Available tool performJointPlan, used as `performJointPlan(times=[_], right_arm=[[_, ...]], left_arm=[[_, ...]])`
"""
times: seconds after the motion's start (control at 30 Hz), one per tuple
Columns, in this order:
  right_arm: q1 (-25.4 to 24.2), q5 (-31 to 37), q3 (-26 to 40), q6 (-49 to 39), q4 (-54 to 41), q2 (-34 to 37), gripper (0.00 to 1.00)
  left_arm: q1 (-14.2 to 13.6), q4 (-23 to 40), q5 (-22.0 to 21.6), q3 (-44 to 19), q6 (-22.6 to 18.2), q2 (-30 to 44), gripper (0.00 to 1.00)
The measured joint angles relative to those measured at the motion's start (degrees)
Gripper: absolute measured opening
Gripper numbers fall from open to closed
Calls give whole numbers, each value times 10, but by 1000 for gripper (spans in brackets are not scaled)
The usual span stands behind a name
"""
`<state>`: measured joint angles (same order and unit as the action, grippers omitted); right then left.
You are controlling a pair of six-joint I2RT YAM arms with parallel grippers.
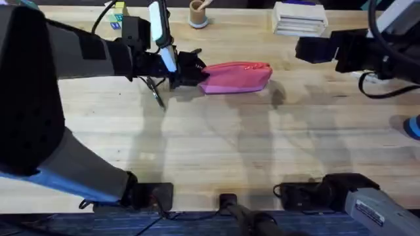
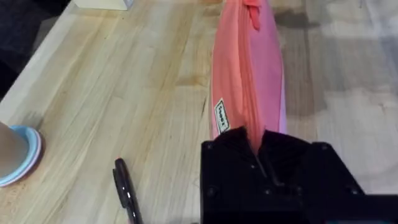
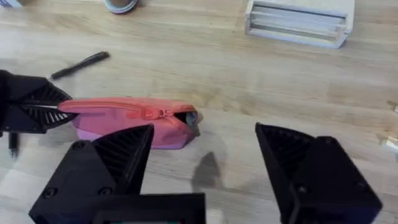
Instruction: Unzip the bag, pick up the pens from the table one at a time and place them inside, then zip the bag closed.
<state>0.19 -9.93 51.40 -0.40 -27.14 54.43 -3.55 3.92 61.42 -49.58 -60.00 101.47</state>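
Bag (image 1: 237,77) lies on the table (image 1: 216,144), its end pinched in the closed left gripper (image 1: 190,69). The right gripper (image 3: 202,168) hovers wide open and empty. Judged step: unzipping; next, grasp the zipper pull (image 3: 151,113). Wrist views reveal a black pen (image 3: 81,65).

The left gripper (image 1: 190,69) covers the left end of the bag (image 1: 239,77), so the zipper's start there is hidden. A pen (image 2: 126,194) beside the bag runs off the picture's edge in the left wrist view. Another dark pen (image 3: 12,144) near the bag's left end is mostly cut off.
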Motion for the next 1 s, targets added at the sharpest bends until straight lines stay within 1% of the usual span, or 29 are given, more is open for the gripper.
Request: performJointPlan(times=[0.2,0.43,0.5,0.73,0.83,1.0], right_arm=[[0,-1,0,2,0,0,997],[4,-31,0,40,0,0,997],[13,-34,0,47,0,0,997],[66,-40,0,63,0,0,997],[79,-41,0,99,0,0,997],[82,-41,0,190,0,0,997]], left_arm=[[0,-8,-4,0,0,0,44],[0,-8,-4,0,0,0,44],[0,-8,-4,0,0,0,44],[0,-8,-4,0,0,0,44],[0,-8,-4,0,0,0,44],[0,-8,-4,0,0,0,42]])
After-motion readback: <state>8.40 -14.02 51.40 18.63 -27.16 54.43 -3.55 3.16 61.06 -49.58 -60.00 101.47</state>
